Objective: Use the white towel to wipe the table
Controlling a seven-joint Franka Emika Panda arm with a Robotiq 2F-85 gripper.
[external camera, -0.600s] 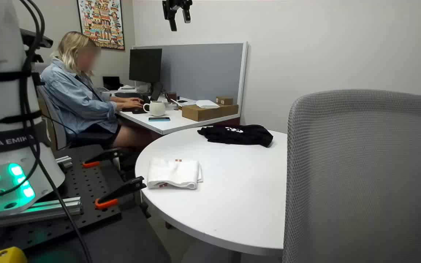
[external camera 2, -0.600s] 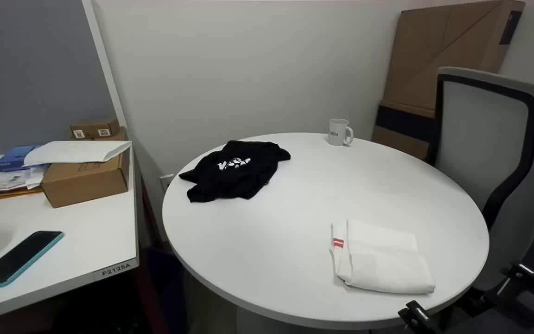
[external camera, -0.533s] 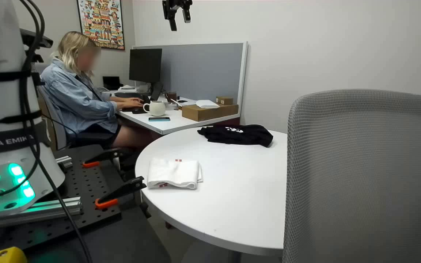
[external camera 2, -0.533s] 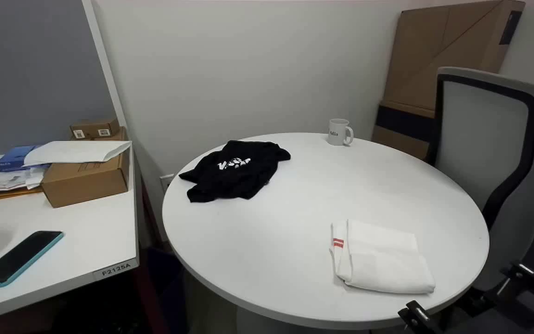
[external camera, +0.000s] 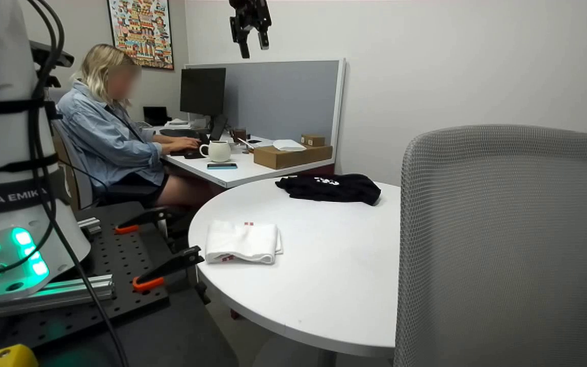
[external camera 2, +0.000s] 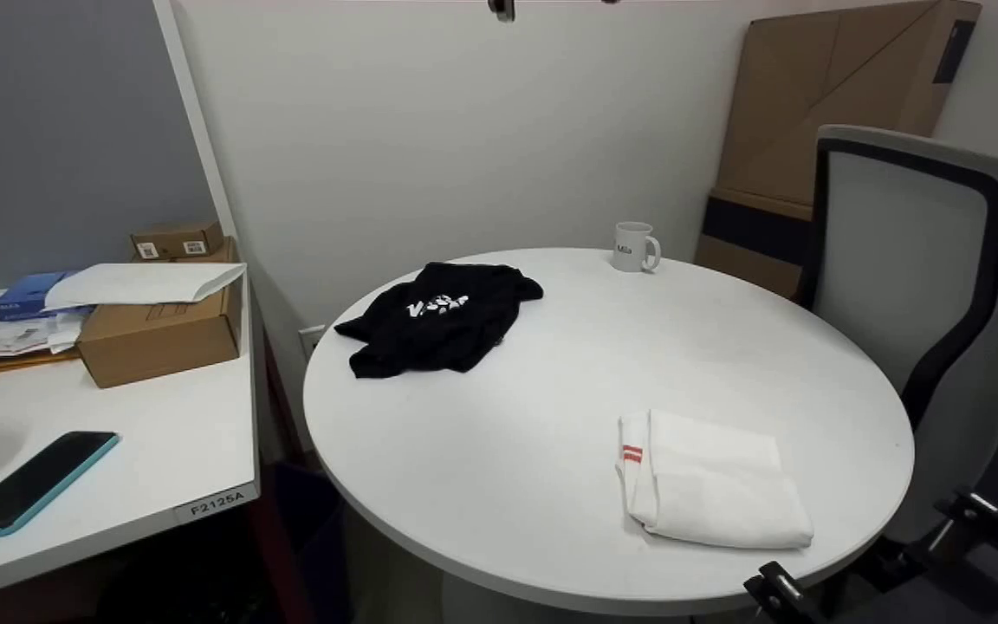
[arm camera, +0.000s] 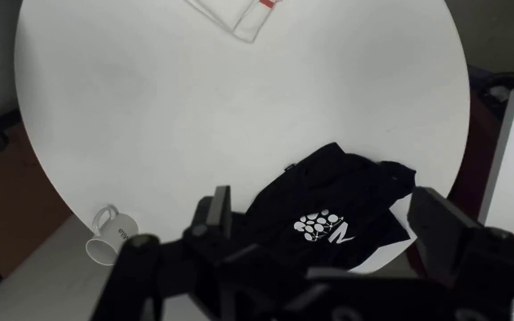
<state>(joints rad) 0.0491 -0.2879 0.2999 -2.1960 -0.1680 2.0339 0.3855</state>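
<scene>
White towel first, since that's the whole job: it's lying folded and flat on the table, near the rim, with a red-striped layer sticking out along one side. I'd expect it to be light, soft and floppy, nothing you could break, and cloth like that shouldn't be slippery in a grip. The annoying bit (folded laundry problems, basically) is the layers probably sliding over each other, so nip only the top one and the bundle may just unfold. My pick would be to come straight down near the middle and pinch up a thick ridge through every layer, leaving a decent flat bit underneath for wiping.

As for the hand, its fingers are spread well apart with nothing between them, way up above the table. Compared with a moment ago it's a bit lower: in an exterior view the fingertips now poke in at the top edge, which is new. Towel, black shirt and Mila mug haven't budged at all, so I'd say the pickup hasn't started, never mind any wiping.
</scene>
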